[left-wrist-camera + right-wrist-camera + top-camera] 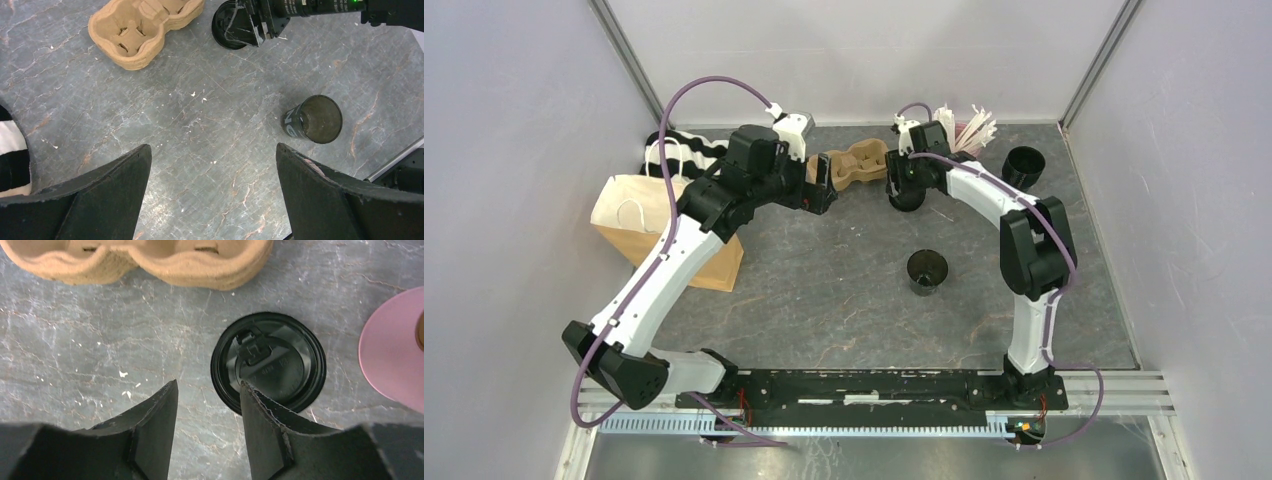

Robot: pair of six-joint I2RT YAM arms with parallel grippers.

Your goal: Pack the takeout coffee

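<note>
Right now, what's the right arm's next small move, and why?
Probably shift the right gripper sideways over the lid and grasp it: its jaws stand open and empty, the lid sits just off to one side, and the cup mid-table is uncovered.

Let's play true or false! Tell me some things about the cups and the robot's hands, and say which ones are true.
1. The brown carrier tray has a drink in it. False: its holes are empty.
2. The black cup in the middle of the table has no lid. True.
3. The left gripper is holding something. False: it is open and empty.
4. The pink cup stands near the black lid. True.
5. The right gripper pinches the black lid. False: it is open, and the lid lies outside its fingers.
</note>
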